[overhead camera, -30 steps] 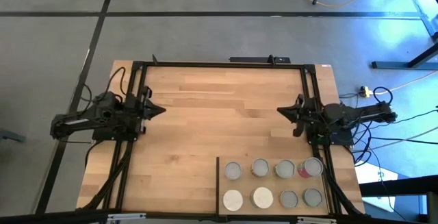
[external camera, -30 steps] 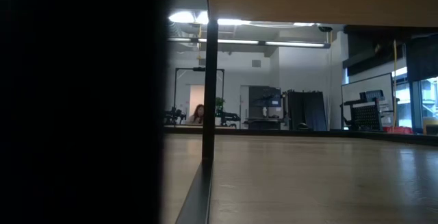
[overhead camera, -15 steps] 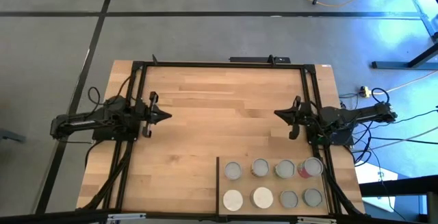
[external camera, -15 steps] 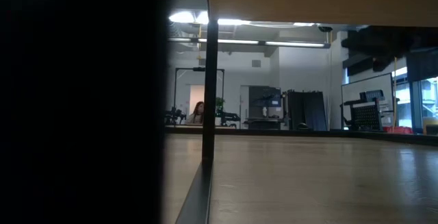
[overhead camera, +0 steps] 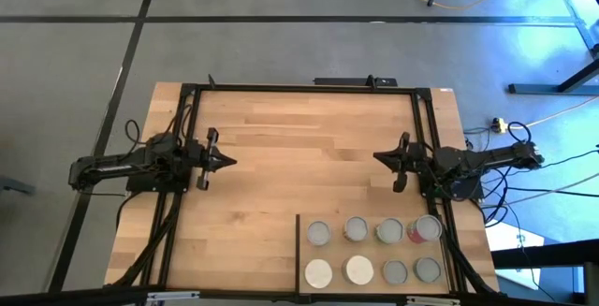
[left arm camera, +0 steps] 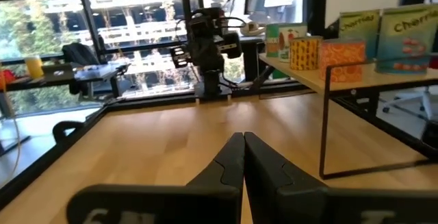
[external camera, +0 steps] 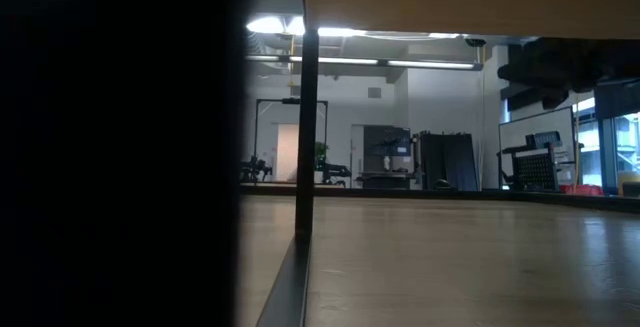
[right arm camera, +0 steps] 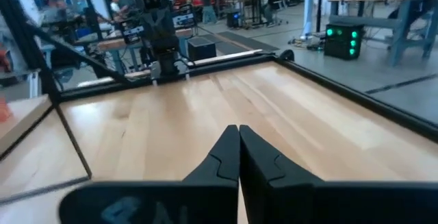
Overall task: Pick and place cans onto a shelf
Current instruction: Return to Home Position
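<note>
My left claw [overhead camera: 227, 161] and right claw [overhead camera: 377, 156] hang clenched and empty; they face each other across the wooden table [overhead camera: 299, 147]. Eight small round metal cans [overhead camera: 389, 231], two whitish-topped, stand in two rows on the black-edged light-wood shelf [overhead camera: 370, 251].

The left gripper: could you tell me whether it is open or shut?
Shut: in its wrist view the left gripper shows both dark fingers pressed together along their length, holding nothing.

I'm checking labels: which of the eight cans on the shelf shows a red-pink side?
The can at the right end of the shelf row nearer the middle of the table: pink shows on its side, while the other seven show no pink from above.
</note>
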Available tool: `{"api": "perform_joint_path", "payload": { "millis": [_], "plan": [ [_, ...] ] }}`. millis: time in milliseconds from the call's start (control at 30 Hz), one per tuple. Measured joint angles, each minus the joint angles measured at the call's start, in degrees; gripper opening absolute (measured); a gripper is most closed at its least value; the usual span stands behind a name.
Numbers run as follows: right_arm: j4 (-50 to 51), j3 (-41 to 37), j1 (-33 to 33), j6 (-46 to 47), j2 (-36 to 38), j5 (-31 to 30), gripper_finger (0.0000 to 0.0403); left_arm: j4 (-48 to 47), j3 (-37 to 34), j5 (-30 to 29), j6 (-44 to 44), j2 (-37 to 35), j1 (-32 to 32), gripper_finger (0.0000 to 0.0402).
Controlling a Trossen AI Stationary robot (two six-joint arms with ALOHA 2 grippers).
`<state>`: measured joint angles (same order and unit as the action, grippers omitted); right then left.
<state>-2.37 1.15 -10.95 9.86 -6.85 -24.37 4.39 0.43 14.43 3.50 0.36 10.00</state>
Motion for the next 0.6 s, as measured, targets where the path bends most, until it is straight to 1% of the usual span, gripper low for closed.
{"api": "perform_joint_path", "payload": {
  "millis": [167,300,400,533,600],
  "plan": [
    [0.09,0.00,0.47,-3.20,0.00,0.93,0.0002,-1.16,0.00,-0.13,1.21,-0.04,0.00,0.0000],
    [0.09,0.00,0.47,-4.15,0.00,0.93,0.0014,-1.19,0.00,-0.02,1.24,-0.02,0.00,0.0000],
    [0.09,0.02,0.47,-3.78,-0.02,0.93,0.0020,-1.24,0.00,-0.15,1.24,-0.02,0.00,0.0000],
    [0.09,0.02,0.47,0.67,-0.02,0.90,0.0023,-1.32,0.00,-0.24,1.17,-0.02,0.00,0.0000],
    [0.11,0.04,0.47,1.44,-0.02,0.92,0.0023,-1.34,0.00,-0.34,1.21,-0.02,0.00,0.0000]
  ]
}}
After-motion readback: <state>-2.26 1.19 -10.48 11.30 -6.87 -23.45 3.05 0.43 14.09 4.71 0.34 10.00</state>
